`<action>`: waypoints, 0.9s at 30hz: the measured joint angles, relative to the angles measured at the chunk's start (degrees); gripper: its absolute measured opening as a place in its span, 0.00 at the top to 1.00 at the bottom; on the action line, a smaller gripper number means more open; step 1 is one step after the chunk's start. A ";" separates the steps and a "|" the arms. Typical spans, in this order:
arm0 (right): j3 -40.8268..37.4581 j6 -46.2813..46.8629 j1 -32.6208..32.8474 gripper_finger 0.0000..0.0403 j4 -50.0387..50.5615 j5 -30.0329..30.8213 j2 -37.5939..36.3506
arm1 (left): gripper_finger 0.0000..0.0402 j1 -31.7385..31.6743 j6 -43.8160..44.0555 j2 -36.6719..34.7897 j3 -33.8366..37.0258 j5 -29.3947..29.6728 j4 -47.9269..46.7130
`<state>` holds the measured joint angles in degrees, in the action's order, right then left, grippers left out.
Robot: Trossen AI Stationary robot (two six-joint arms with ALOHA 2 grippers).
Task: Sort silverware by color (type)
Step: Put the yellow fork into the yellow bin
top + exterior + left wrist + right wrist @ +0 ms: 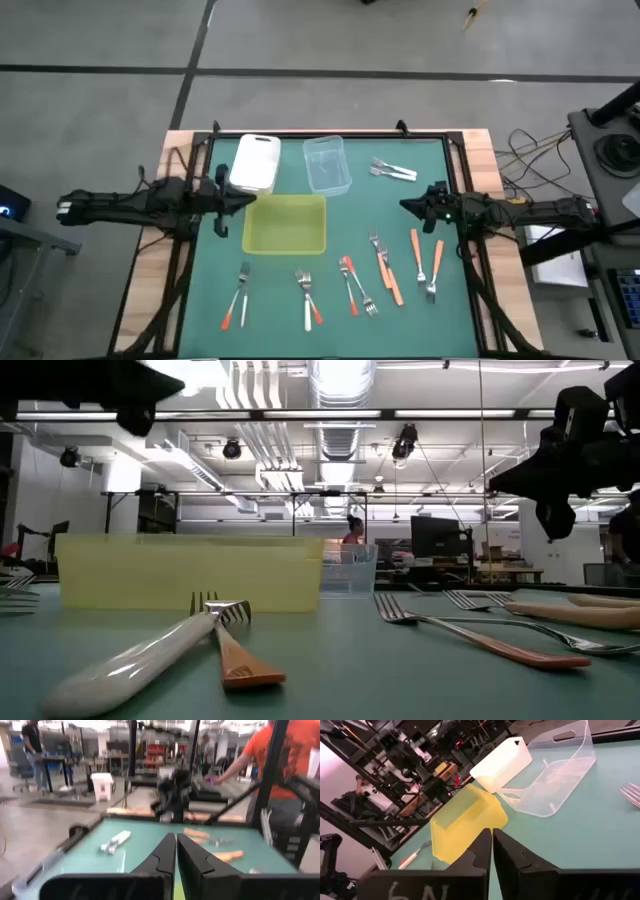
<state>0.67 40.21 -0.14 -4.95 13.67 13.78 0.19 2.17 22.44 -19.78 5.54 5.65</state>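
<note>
1. We see the silverware [372, 275] scattered over the near half of the green surface [450, 300], none of it in a container yet: an orange and a white-handled fork [240, 298] at the near left, a crossed pair [308, 298] beside them, and a looser cluster of orange-handled and silver pieces toward the near right.
2. A separate small group of all-silver or white pieces [393, 170] lies at the far right, well apart from the rest.
3. Three containers stand at the far side: a yellow-green tray [285, 224] in the middle, a clear tub [327, 163] behind it and a white tub [254, 163] to that tub's left. As far as we can tell, all three hold nothing.
4. The left end effector [245, 199] hangs just beside the tray's far left corner, its fingers pressed together on nothing.
5. The right end effector [408, 205] hovers between the far group and the near-right cluster, likewise closed and empty.
6. We judge that sorting has not begun; both arms look parked above the surface.
7. The next move calls for one arm to spread its fingers, descend on a single handle clear of its neighbours, and carry it to the container chosen for that colour. The crossed pieces could drag each other along.
</note>
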 joint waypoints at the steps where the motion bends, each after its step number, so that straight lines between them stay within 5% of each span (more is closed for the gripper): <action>1: 0.00 -0.13 0.00 0.98 0.02 -0.02 0.00 | 1.00 0.03 -0.02 0.02 -1.25 -0.02 -0.89; 6: 0.00 -0.16 0.00 0.98 -0.07 -0.02 -0.15 | 1.00 0.11 0.42 0.76 -3.01 -0.04 -7.22; 19: 0.15 -0.52 -0.37 0.98 -6.14 3.10 0.58 | 1.00 0.12 1.82 0.94 -3.01 -0.04 -1.94; 27: 10.34 0.94 -0.37 0.98 -0.16 2.98 8.32 | 1.00 0.13 3.41 2.40 -2.13 0.00 -2.11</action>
<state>11.01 41.15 -0.51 -5.11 16.65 22.10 0.32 5.58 24.84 -21.91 5.54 3.54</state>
